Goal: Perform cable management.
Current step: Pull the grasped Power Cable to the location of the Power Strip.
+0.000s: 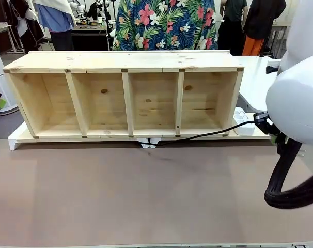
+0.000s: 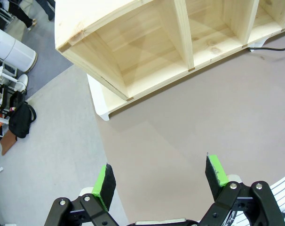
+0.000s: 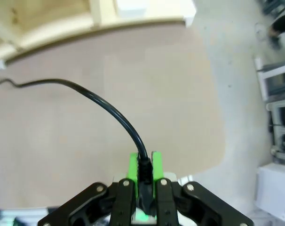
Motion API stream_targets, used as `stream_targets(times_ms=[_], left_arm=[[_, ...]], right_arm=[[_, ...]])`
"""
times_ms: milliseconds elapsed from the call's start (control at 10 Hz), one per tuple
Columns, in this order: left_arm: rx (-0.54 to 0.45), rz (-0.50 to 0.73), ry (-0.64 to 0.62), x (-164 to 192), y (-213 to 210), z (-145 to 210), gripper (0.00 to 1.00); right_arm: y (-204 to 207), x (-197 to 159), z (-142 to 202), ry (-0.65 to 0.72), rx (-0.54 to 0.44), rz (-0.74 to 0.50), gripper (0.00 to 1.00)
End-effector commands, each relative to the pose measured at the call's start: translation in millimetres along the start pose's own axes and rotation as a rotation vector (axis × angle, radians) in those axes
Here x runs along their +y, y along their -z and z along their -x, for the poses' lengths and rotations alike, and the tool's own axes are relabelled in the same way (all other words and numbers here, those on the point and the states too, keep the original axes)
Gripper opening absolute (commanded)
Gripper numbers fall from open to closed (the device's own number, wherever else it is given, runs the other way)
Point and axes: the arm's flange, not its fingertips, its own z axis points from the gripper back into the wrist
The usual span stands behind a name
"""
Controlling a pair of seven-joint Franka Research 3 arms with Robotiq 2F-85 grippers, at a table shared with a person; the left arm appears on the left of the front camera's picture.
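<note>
— State of the right end effector (image 3: 144,164)?
— Pressed together, pinching the cable (image 3: 109,106) above the right of the surface (image 1: 146,191).
— And the rest of it?
— Running left along the wooden shelf's (image 1: 125,67) near edge.
— The left end effector (image 2: 161,176)?
— Spread wide, holding nothing.

The pale wooden four-bay shelf (image 1: 125,98) is showing raw knotty grain; the thin black cable (image 3: 62,82) before it is gleaming smooth.

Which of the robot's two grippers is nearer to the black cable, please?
Right. The right gripper has its jaws shut on the cable; the left gripper hangs open above the table near the wooden shelf, apart from the cable.
</note>
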Motion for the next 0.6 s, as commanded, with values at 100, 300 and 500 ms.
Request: stream_targets(times_ms=[100,300,500], left_arm=[[-0.007,-0.003,0.0,0,0,-1,1.0],[-0.007,-0.003,0.0,0,0,-1,1.0],[-0.007,-0.003,0.0,0,0,-1,1.0]], right_arm=[[71,-28,14,0.037,-0.047,0.081,0.15],[71,-26,-2,0.049,-0.063,0.082,0.15],[72,-24,-15,0.06,-0.07,0.059,0.15]])
